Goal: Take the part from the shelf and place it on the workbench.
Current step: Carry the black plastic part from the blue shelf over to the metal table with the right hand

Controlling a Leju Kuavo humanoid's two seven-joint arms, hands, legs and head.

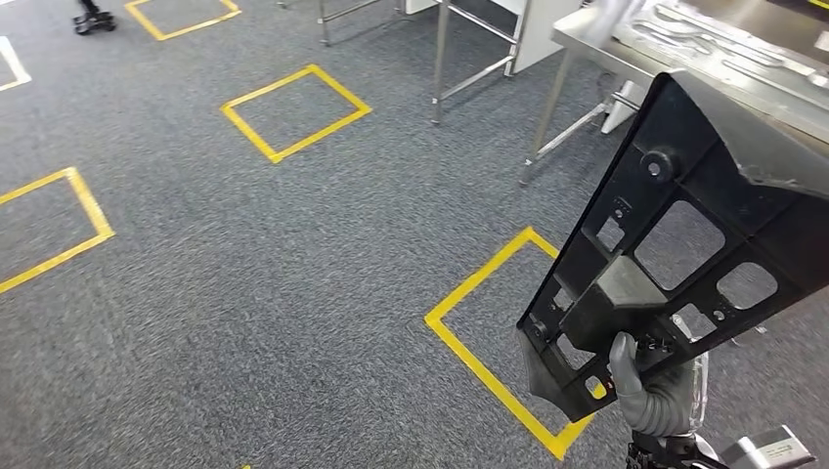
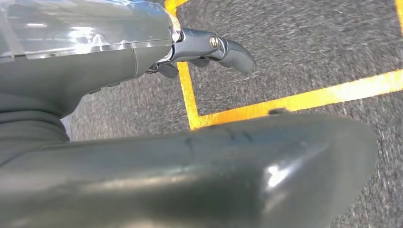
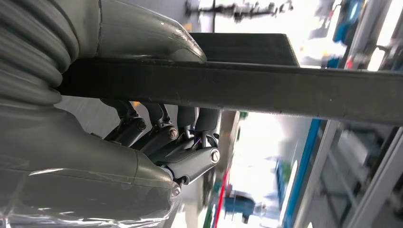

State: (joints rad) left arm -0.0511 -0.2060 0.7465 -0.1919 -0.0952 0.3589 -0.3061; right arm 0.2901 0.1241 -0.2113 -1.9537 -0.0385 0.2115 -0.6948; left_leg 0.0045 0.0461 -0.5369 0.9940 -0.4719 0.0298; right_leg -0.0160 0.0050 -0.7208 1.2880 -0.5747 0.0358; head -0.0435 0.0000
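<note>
We see grey carpet (image 1: 293, 293) across most of the head view, marked with yellow tape squares (image 1: 295, 110). At the upper right stands the metal workbench (image 1: 587, 44) on thin steel legs, with pale flat pieces lying on its top; more table legs stand just beside it on the left.

Next in size is the part (image 1: 675, 244), a large black panel with several cut-out windows and a round boss near its upper corner. It is off the shelf and held in the air at the right of the head view, tilted, with its lower corner down by our right hand (image 1: 650, 391) and its upper end overlapping the bench edge in the picture. How near it is to the bench in depth we cannot tell.

Our right hand grasps the panel at that lower corner. In the right wrist view the thumb lies over one face of the panel's edge (image 3: 285, 97) and the dark fingers (image 3: 190, 152) curl under the other face, so the grip is a clamp on a thin rim.

Our left hand (image 2: 209, 47) hangs over the carpet, fingers partly curled, holding nothing that we can see.

We judge the risk to lie in that grip: a broad panel held by one corner can swing or slip if we step or turn sharply. Its raised far end could also knock the bench edge or the pieces already on it as we close in.
</note>
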